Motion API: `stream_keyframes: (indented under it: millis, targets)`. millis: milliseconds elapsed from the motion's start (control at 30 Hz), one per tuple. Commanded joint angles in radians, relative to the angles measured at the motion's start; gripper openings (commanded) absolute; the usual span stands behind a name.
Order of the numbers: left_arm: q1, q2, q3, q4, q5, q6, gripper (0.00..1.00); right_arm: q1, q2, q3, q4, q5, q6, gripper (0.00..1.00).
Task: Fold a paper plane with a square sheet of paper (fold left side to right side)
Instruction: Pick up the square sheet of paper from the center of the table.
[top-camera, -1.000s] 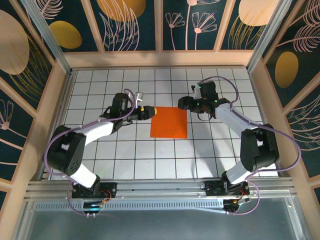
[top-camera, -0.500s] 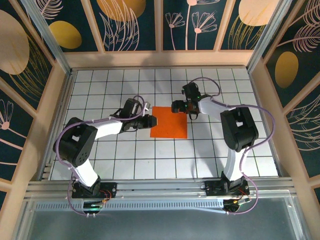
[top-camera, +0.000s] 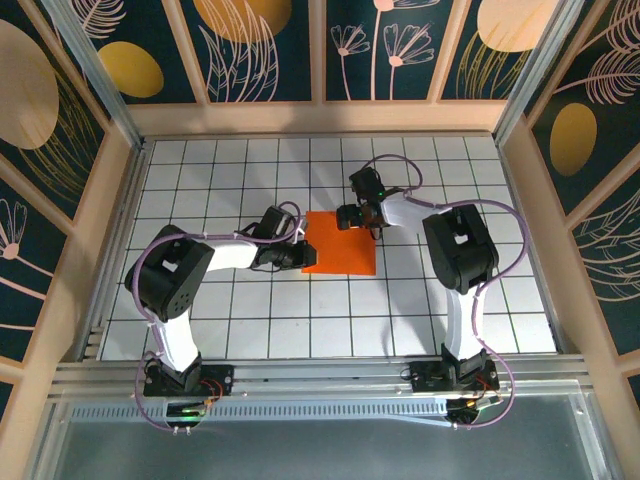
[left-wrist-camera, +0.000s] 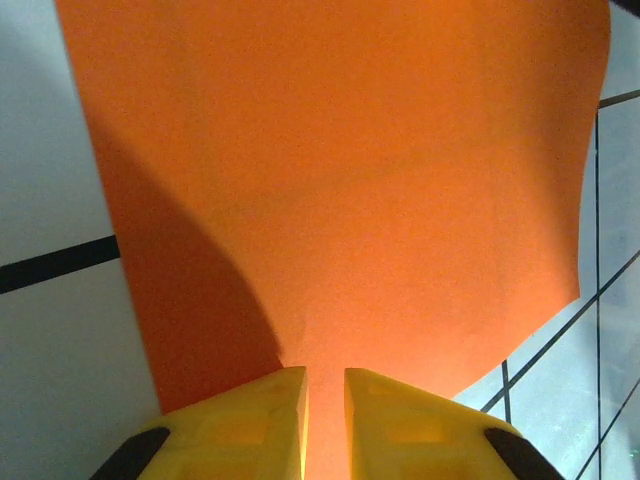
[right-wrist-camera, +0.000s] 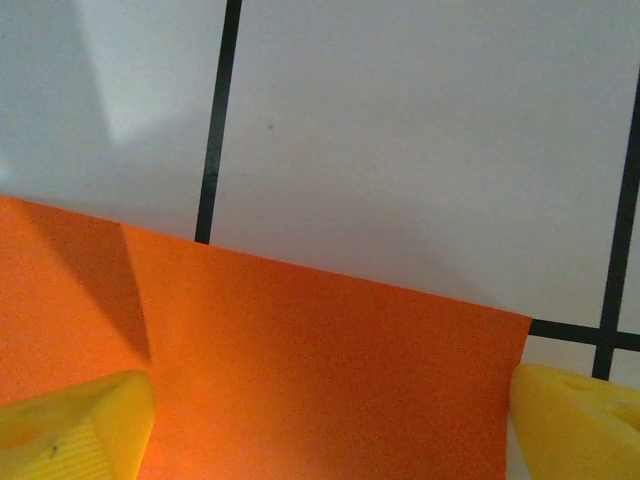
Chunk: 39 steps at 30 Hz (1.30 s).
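Now left gripper (left-wrist-camera: 325, 378) pinches the square sheet of paper (left-wrist-camera: 340, 180); right gripper (right-wrist-camera: 330, 420) gapes wide.

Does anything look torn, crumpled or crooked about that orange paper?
Nothing stands out. The square sheet of paper is whole and uncreased, only bowing slightly where the left fingers seem to pinch its edge.

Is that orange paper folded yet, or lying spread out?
Spread out: the orange sheet lies as one full square on the table, no crease visible. One edge is pinched by the left gripper.
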<state>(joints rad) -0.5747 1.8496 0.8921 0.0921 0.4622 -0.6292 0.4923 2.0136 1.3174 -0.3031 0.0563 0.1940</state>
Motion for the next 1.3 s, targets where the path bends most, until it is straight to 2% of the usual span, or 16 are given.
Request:
stream_keyframes:
  millis: [0, 167, 400, 700, 867, 1000, 1100, 1267]
  targets:
    - [-0.005, 0.037, -0.001, -0.065, -0.046, -0.012, 0.17, 0.025, 0.037, 0.008, -0.05, -0.035, -0.004, 0.9]
    - [-0.007, 0.036, -0.001, -0.066, -0.055, -0.018, 0.17, 0.049, 0.006, -0.008, -0.076, -0.064, 0.013, 0.89]
    - [-0.006, 0.031, 0.001, -0.05, -0.056, -0.03, 0.16, 0.093, -0.067, -0.013, -0.129, -0.067, 0.027, 0.82]
    - [-0.006, 0.03, -0.001, -0.029, -0.049, -0.04, 0.17, 0.124, -0.072, -0.009, -0.174, -0.088, 0.049, 0.66]
    - [-0.006, 0.018, -0.007, -0.015, -0.042, -0.042, 0.19, 0.118, -0.071, 0.0, -0.171, -0.103, 0.041, 0.53]
    - [-0.005, -0.016, -0.01, 0.004, -0.042, -0.048, 0.27, 0.094, -0.095, -0.02, -0.15, -0.169, 0.025, 0.42]
    - [0.007, -0.062, -0.009, 0.006, -0.053, -0.044, 0.35, 0.061, -0.141, -0.063, -0.103, -0.28, 0.012, 0.38]
    - [0.1, -0.19, -0.067, 0.066, 0.0, -0.053, 0.45, -0.014, -0.228, -0.132, -0.025, -0.467, -0.007, 0.35]
